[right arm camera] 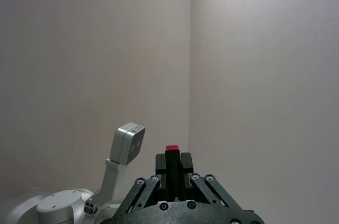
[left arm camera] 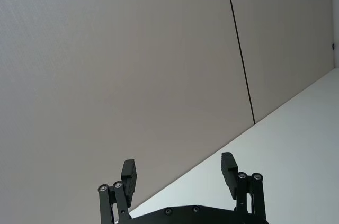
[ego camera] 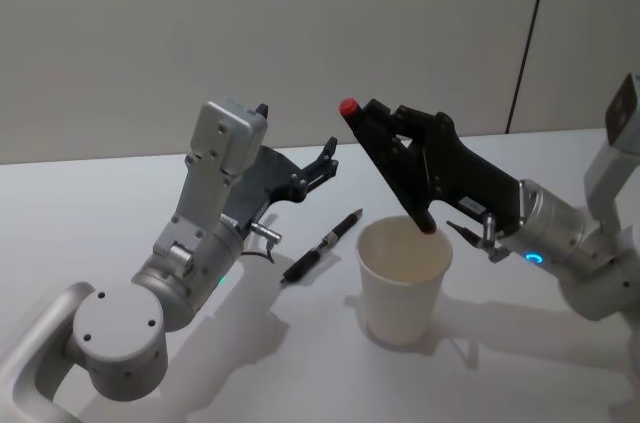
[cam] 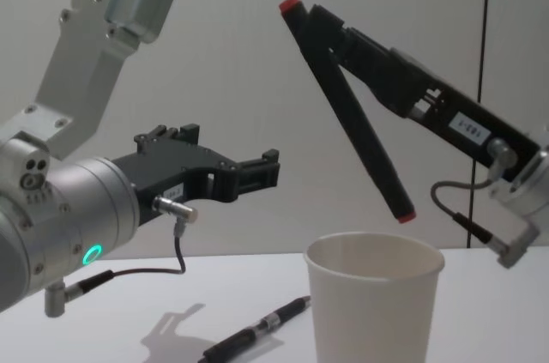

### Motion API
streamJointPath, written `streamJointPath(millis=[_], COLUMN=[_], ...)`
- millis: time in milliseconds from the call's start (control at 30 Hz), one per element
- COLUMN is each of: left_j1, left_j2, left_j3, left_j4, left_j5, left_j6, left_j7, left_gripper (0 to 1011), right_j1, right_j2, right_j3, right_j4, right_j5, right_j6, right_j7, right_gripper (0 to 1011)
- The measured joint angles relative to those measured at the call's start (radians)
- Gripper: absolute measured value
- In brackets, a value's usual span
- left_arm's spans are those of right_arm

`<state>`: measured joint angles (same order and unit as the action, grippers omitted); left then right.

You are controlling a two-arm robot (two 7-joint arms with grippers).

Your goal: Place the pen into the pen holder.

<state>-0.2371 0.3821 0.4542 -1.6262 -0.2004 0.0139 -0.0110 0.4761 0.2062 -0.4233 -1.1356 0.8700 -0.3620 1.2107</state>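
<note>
My right gripper (ego camera: 368,121) is shut on a thick black pen (ego camera: 398,178) with red ends, holding it near its top. The pen (cam: 356,127) hangs tilted, its lower tip just above the opening of the pen holder (cam: 373,311), a plain white paper cup (ego camera: 403,283) standing upright on the table. In the right wrist view the pen's red top (right arm camera: 171,149) sticks out between the closed fingers (right arm camera: 160,167). My left gripper (ego camera: 325,165) stays raised over the table left of the cup, open and holding nothing (left arm camera: 179,173).
A second, thinner black pen (ego camera: 322,246) lies flat on the white table (ego camera: 300,363) between my left arm and the cup, also seen low in the chest view (cam: 257,333). A plain wall stands behind the table.
</note>
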Motion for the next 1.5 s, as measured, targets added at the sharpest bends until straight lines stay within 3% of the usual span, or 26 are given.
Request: streamJointPath(millis=[567,1033,1200,1500], left_j1=[0.000,0.000,0.000,0.000], left_j2=[0.000,0.000,0.000,0.000], left_j3=[0.000,0.000,0.000,0.000], left_j4=[0.000,0.000,0.000,0.000], left_j5=[0.000,0.000,0.000,0.000], left_j6=[0.000,0.000,0.000,0.000], left_j7=[0.000,0.000,0.000,0.000], left_gripper=[1001,1001,1001,1001], right_j1=[0.017,0.020,0.021,0.021], right_j2=[-0.016,-0.020,-0.020,-0.021], right_j3=[-0.007,-0.008,-0.009,-0.009], right_j4=[0.043,0.052,0.054,0.055], right_j5=[0.044,0.053,0.054,0.055], right_j6=[-0.004,-0.006,-0.006,-0.006], right_j7=[0.046,0.056,0.057,0.058], right_gripper=[159,557,756,987])
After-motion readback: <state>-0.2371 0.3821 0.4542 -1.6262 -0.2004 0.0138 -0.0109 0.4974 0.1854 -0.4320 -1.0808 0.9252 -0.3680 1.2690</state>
